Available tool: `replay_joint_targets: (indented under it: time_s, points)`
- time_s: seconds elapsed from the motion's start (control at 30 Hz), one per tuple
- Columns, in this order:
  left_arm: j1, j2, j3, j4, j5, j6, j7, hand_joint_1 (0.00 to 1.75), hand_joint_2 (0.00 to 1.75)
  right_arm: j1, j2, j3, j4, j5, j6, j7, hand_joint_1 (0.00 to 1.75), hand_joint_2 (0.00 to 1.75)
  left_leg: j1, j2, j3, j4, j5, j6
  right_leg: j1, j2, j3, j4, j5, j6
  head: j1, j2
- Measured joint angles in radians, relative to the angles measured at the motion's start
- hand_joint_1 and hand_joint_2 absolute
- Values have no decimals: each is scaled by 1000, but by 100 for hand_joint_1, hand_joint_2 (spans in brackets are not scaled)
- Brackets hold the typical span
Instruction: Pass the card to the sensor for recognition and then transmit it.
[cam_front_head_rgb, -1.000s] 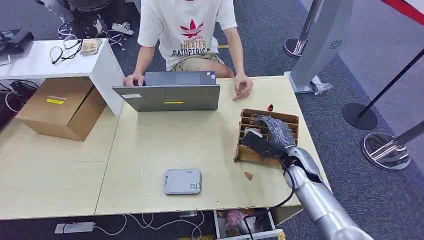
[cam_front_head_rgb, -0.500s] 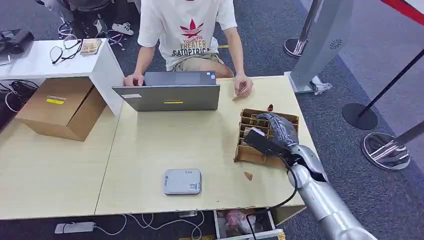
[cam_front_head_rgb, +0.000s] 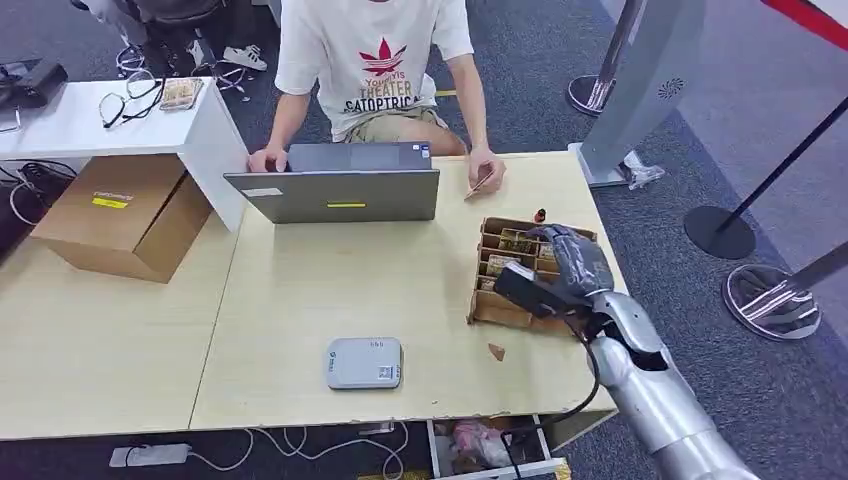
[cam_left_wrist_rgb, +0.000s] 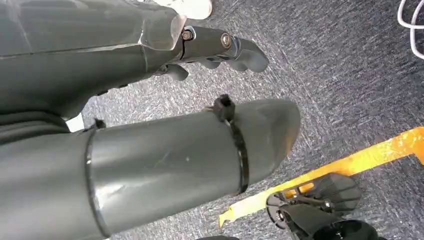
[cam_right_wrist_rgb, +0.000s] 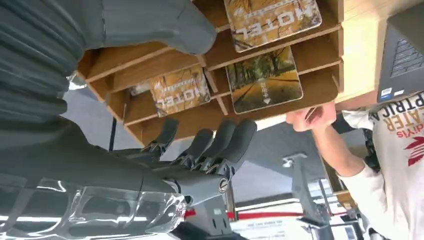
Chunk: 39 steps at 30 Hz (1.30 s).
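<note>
My right hand (cam_front_head_rgb: 562, 266) hovers over a brown cardboard card rack (cam_front_head_rgb: 489, 308) on the right side of the table, fingers spread, holding nothing. In the right wrist view this hand (cam_right_wrist_rgb: 125, 165) has its thumb on one side and its fingers (cam_right_wrist_rgb: 215, 145) on the other side of the rack (cam_right_wrist_rgb: 315, 52). The rack's slots hold hotel cards (cam_right_wrist_rgb: 263, 80), printed with autumn trees. The grey sensor box (cam_front_head_rgb: 364, 362) lies flat near the table's front edge, left of the rack. My left hand (cam_left_wrist_rgb: 175, 155) hangs over dark carpet and grips nothing.
A person sits behind an open laptop (cam_front_head_rgb: 335, 190) at the table's far side and holds a card (cam_front_head_rgb: 480, 182) in one hand. A small brown scrap (cam_front_head_rgb: 496, 351) lies in front of the rack. A cardboard box (cam_front_head_rgb: 120, 215) stands at left, stanchion bases (cam_front_head_rgb: 770, 300) at right.
My right hand and forearm have drifted slightly to the right over the rack. The person, laptop and sensor have not moved.
</note>
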Motion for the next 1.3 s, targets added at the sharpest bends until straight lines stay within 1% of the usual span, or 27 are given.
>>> replay_joint_targets:
  time_s: [0.13,0.17,0.23,0.3,0.43,0.47,0.63,0.7,0.73,0.77,0.87,1.07,1.3]
  points:
    - [0,0,0,0,4,0,0,0,0,0,-3,11,-18,10,1,3,75,175,0,0,0,0,0,0,0,0,0,0,0,0,0,0]
    - [0,0,0,0,5,0,0,0,0,0,-4,13,-22,13,2,6,79,175,0,0,0,0,0,0,0,0,0,0,0,0,0,0]
    - [0,0,0,0,8,1,0,0,0,1,-4,17,-31,18,9,10,79,175,0,0,0,0,0,0,0,0,0,0,0,0,0,0]
    - [0,1,0,0,10,2,0,0,0,0,-5,24,-39,19,19,11,86,175,0,0,0,0,0,0,0,0,0,0,0,0,0,0]
    - [0,1,0,0,13,2,-1,0,0,-3,-5,45,-49,21,26,12,84,175,0,0,0,0,0,0,0,0,0,0,0,0,0,0]
    - [0,1,0,0,13,2,-2,0,0,-4,-5,49,-50,21,27,12,80,175,0,0,0,0,0,0,0,0,0,0,0,0,0,0]
    - [0,1,0,0,11,2,-2,0,0,-13,-5,69,-53,18,42,14,80,175,0,0,0,0,0,0,0,0,0,0,0,0,0,0]
    - [0,1,0,0,10,2,-2,0,0,-18,-4,75,-53,16,45,14,75,175,0,0,0,0,0,0,0,0,0,0,0,0,0,0]
    - [0,1,0,0,9,2,-2,0,0,-21,-4,80,-53,11,48,14,75,175,0,0,0,0,0,0,0,0,0,0,0,0,0,0]
    - [0,1,0,0,9,2,-2,0,0,-26,-3,85,-52,7,55,14,84,175,0,0,0,0,0,0,0,0,0,0,0,0,0,0]
    - [-1,1,0,0,8,2,0,0,0,-35,3,94,-45,0,58,14,79,175,0,0,0,0,0,0,0,0,0,0,0,0,0,0]
    - [-2,1,0,0,8,2,1,0,0,-61,18,109,-14,-8,65,14,80,175,0,0,0,0,0,0,0,0,0,0,0,0,0,0]
    - [-1,1,0,0,8,2,1,0,0,-68,21,114,-5,-9,68,14,82,175,0,0,0,0,0,0,0,0,0,0,0,0,0,0]
